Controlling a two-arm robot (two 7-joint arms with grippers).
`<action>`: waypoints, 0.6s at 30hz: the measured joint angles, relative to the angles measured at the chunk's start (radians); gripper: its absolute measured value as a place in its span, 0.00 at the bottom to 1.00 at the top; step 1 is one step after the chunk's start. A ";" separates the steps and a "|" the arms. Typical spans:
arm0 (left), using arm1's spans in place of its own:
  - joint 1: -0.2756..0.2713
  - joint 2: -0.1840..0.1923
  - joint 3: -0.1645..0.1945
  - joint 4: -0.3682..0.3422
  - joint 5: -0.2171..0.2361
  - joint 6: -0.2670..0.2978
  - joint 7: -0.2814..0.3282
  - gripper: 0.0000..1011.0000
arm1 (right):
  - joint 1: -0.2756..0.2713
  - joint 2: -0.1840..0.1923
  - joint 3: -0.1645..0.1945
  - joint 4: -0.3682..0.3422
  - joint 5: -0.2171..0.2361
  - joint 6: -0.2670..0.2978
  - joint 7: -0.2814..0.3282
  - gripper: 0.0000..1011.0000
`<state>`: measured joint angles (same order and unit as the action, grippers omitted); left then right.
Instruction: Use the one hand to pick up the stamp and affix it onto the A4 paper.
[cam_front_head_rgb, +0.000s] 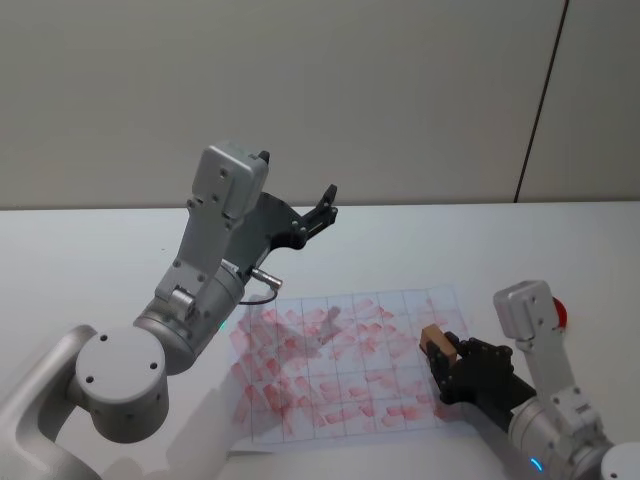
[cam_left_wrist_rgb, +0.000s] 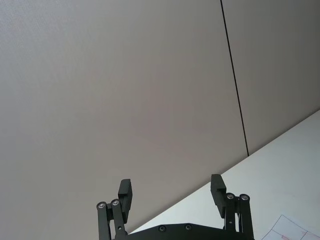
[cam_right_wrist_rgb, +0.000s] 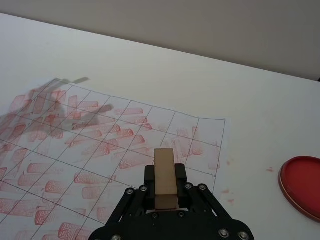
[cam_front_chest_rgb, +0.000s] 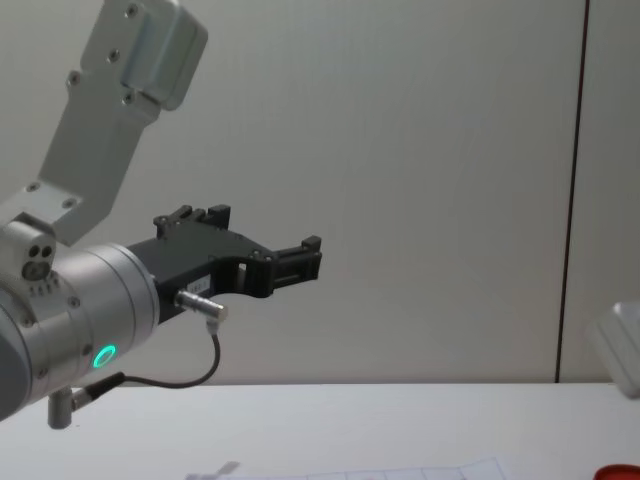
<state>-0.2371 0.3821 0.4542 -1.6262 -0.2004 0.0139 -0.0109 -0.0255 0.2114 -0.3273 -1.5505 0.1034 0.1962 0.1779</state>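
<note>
The stamp (cam_right_wrist_rgb: 165, 170) (cam_front_head_rgb: 436, 338) is clamped between the short fingers of the right gripper (cam_right_wrist_rgb: 165, 176) (cam_front_head_rgb: 441, 356); it is held over the right part of the A4 paper (cam_right_wrist_rgb: 100, 135) (cam_front_head_rgb: 340, 372), near the sheet's right edge; whether its lower end touches the sheet cannot be told. The paper is laid flat on the white table (cam_front_head_rgb: 90, 260) and is covered with red prints in a thin grid; a red disc (cam_right_wrist_rgb: 303, 187) (cam_front_head_rgb: 561, 313) is set on the table to the paper's right, apart from it. The left gripper (cam_front_head_rgb: 325, 206) (cam_left_wrist_rgb: 171, 193) (cam_front_chest_rgb: 311, 256) is raised above the table, its fingers spread apart.
</note>
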 joint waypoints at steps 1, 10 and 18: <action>0.000 0.000 0.000 0.000 0.000 0.000 0.000 0.99 | 0.000 0.000 0.000 0.005 0.002 -0.003 0.001 0.22; 0.000 0.000 0.000 0.000 0.000 0.000 0.000 0.99 | 0.006 -0.004 0.005 0.033 0.030 -0.019 0.012 0.22; 0.000 0.000 0.000 0.000 0.000 0.000 0.000 0.99 | 0.016 -0.010 0.010 0.049 0.055 -0.011 0.022 0.22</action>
<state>-0.2371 0.3821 0.4542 -1.6262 -0.2004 0.0139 -0.0109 -0.0091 0.2018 -0.3170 -1.5013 0.1585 0.1852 0.1996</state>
